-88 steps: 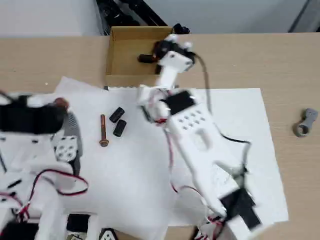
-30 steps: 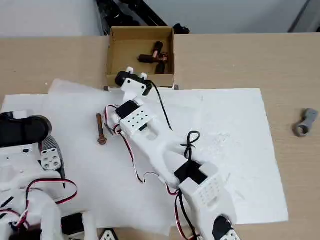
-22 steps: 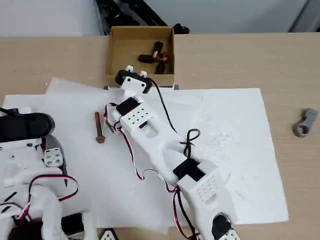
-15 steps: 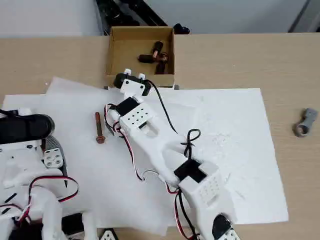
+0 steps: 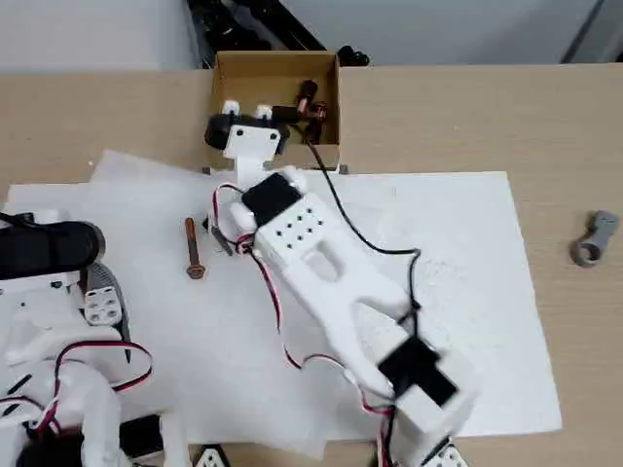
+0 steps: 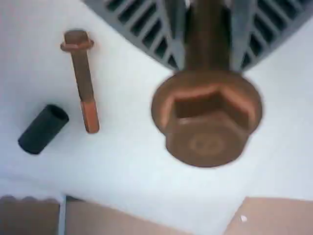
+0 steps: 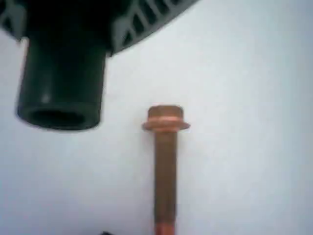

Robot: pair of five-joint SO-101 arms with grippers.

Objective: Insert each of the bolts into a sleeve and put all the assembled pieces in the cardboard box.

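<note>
Light wood table [image 5: 467, 117], white paper sheet [image 5: 458, 233], pale wall bkgd [image 5: 78, 34]

A white paper sheet [image 5: 467, 224] covers the wooden table [image 5: 467, 117]; a grey metal piece [image 5: 594, 238] lies beside it.

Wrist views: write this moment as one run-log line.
left gripper: shut on bolt | right gripper: shut on sleeve | loose bolt, loose sleeve: on paper | cardboard box: holds assembled pieces

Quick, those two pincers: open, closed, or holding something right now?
Left pincer: shut on a bolt.
Right pincer: shut on a black sleeve.
</note>
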